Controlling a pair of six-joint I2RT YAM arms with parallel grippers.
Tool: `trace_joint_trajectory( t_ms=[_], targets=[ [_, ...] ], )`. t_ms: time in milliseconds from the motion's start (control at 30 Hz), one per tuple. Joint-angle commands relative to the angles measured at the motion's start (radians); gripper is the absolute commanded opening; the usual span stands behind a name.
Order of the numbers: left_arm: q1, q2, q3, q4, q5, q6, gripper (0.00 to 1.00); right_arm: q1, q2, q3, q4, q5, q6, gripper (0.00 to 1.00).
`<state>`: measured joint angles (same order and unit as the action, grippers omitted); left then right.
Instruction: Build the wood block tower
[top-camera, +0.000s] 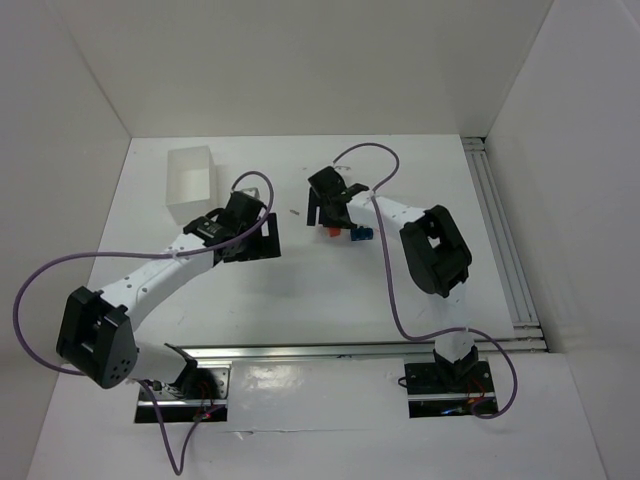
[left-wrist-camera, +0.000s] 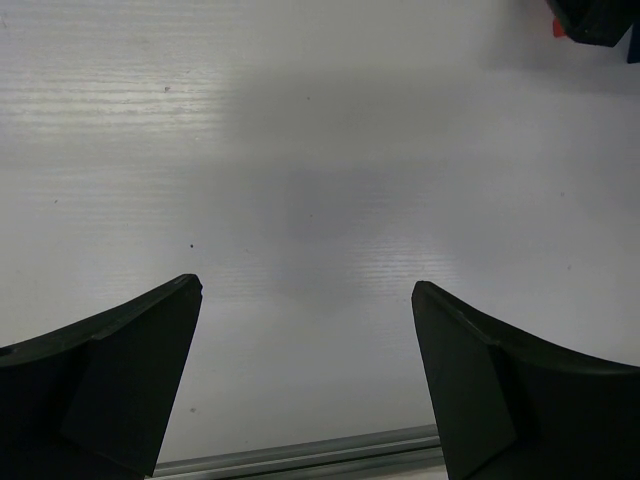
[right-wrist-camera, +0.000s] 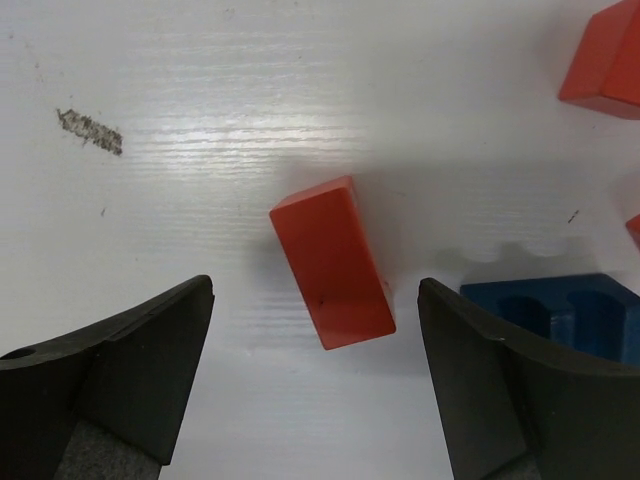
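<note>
Hands spread: left hand (left-wrist-camera: 305, 288) over the table (left-wrist-camera: 300, 120), right hand (right-wrist-camera: 315, 288) straddling a loose red-orange block (right-wrist-camera: 332, 262).

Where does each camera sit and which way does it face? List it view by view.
Top external: above and behind the arms, looking down on the table; both arms, left gripper and right gripper show.
Left wrist: on the left arm, facing the table surface; its two open fingers frame the view.
Right wrist: on the right arm, looking down at a red-orange block lying between its open fingers, blue block beside.
Shared: top external and right wrist both show those two blocks.
</note>
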<state>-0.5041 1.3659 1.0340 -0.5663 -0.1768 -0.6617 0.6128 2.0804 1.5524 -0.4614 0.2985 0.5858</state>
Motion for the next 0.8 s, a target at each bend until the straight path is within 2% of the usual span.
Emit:
trace_joint_trajectory(
  t_ms=[0, 333, 500, 767],
  targets=[
    [0.007, -0.030, -0.002, -0.007, 0.011, -0.004, 1.00, 0.037, 0.006, 0.029, 0.003, -0.018, 0.016, 0.90],
    [0.016, -0.080, 0.038, -0.076, -0.092, 0.005, 1.00, 0.100, 0.072, 0.149, 0.052, -0.196, -0.013, 0.89],
    [0.035, -0.114, 0.051, -0.086, -0.092, 0.014, 1.00, 0.110, 0.093, 0.225, 0.014, -0.170, -0.023, 0.89],
    [0.053, -0.114, 0.060, -0.095, -0.092, 0.024, 1.00, 0.077, -0.086, 0.137, -0.006, -0.090, -0.073, 0.88]
  ],
)
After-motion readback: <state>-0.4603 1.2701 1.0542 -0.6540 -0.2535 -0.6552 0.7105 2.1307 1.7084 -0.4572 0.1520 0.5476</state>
